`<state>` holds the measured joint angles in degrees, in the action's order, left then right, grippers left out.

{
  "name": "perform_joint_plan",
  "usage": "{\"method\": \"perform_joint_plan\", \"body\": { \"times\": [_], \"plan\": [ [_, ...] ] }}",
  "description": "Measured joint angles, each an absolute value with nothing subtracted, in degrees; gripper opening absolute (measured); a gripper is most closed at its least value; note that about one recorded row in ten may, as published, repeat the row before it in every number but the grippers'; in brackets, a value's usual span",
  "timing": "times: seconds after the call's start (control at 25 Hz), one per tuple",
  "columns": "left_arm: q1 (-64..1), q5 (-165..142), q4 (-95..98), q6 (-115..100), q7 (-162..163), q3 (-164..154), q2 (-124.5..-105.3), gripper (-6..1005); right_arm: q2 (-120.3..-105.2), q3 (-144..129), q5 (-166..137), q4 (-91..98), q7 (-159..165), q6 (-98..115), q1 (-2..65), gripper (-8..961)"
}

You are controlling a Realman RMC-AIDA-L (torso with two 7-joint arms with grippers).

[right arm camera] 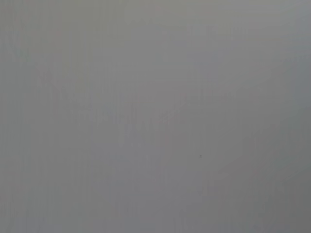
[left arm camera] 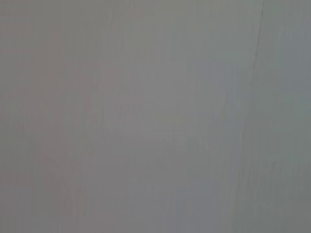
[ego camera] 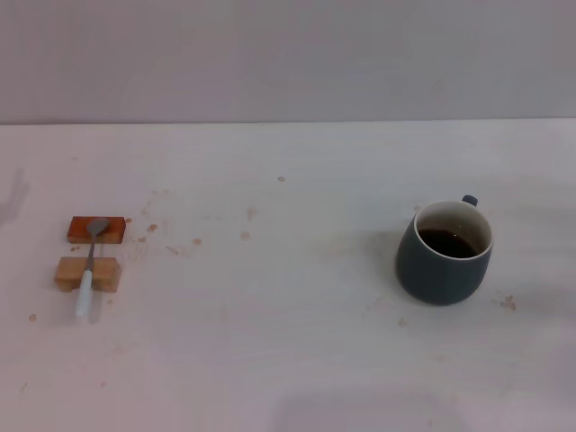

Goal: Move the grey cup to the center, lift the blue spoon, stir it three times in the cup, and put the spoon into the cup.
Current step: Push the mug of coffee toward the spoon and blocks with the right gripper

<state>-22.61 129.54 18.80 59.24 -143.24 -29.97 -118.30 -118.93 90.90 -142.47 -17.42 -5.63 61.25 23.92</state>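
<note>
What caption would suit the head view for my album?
A grey cup of dark liquid stands at right; a blue spoon rests across two small blocks at left.

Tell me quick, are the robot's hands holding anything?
Left end effector: not in view; the slim blue-handled metal spoon lies untouched across its blocks.
Right end effector: not in view; the squat dark grey ceramic cup stands alone.

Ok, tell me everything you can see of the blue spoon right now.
The blue spoon is slim, with a grey metal bowl and neck and a pale blue-white handle. It lies across two small blocks on the robot's left: its bowl rests on the orange block, its handle crosses the tan block and overhangs toward the robot. Nothing grips it; no tool is in view.
</note>
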Motion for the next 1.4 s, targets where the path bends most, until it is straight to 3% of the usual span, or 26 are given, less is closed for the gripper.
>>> {"method": "perform_joint_plan", "body": {
  "times": [0.6, 1.04, 1.32, 1.4],
  "plan": [
    [-22.6, 129.4, 18.8, 59.2, -143.1, -30.0, -118.24, 821, -118.82, 90.9, -142.5, -18.5, -5.7, 61.2, 24.2, 609],
    [-22.6, 129.8, 18.9, 59.2, -143.2, -29.7, -118.22, 370, -119.24, 90.2, -142.7, -18.6, -5.7, 61.0, 23.4, 593],
    [-22.8, 129.9, 19.3, 59.2, -143.2, -29.6, -118.15, 380, -119.81, 83.5, -142.4, -18.8, -4.0, 61.7, 20.1, 581],
    [-23.0, 129.9, 19.3, 59.2, -143.2, -29.5, -118.11, 448, -119.85, 81.5, -142.4, -18.8, -1.6, 61.9, 19.2, 578]
  ]
}}
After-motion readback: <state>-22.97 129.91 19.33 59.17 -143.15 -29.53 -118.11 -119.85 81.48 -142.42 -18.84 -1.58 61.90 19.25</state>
